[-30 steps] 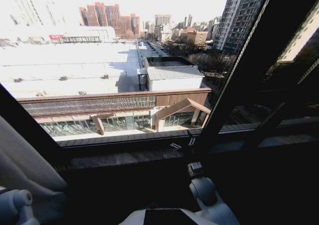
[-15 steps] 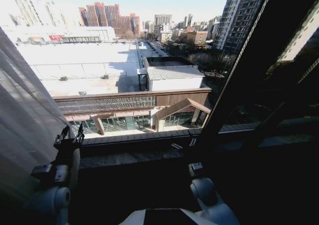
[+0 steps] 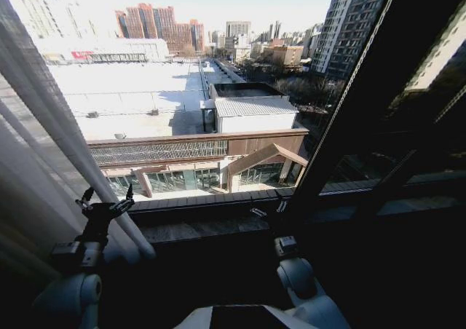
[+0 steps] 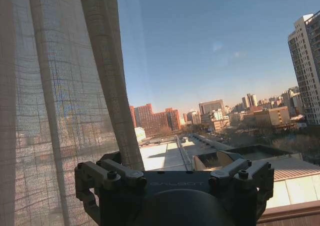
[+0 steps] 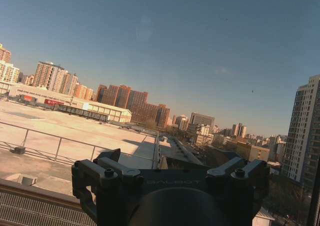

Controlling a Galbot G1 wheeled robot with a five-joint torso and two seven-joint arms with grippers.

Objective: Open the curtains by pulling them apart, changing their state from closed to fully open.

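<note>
The sheer white pleated curtains (image 3: 44,147) are hanging gathered at my far left, leaving the window's city view uncovered. My left hand (image 3: 106,199) is hovering beside the fabric's lower edge, fingers spread wide, holding nothing. My right hand (image 3: 266,209) is waiting near the dark window sill (image 3: 196,227), fingers spread apart.

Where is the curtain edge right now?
In the head view the curtain hangs at the far left of the window, its edge beside the open left gripper, above the window sill.
</note>
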